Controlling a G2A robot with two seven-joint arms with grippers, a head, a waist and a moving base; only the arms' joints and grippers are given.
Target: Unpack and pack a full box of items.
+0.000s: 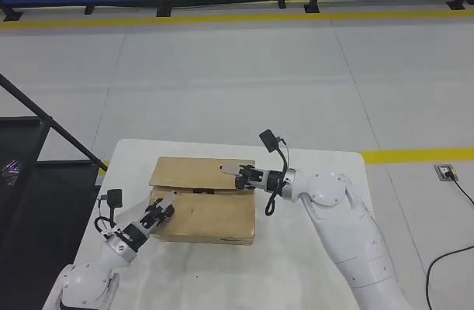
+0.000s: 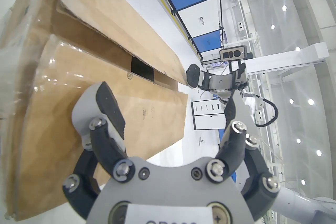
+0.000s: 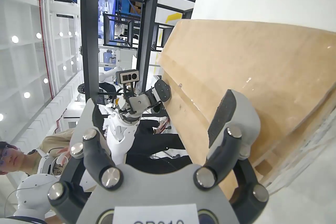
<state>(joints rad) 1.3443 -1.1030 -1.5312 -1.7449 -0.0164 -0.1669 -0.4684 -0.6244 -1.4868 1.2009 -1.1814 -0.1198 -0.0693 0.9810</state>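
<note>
Cardboard box (image 1: 209,213) on white table (image 1: 287,267)

plain tan box (image 1: 209,209), white table (image 1: 314,256)

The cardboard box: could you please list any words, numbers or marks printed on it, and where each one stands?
Round stamp on a flap of the cardboard box, beside the dark slot: too small to read.
Faint marks on the same flap, nearer its free edge: too small to read.
Nothing on it is legible enough to quote.
</note>
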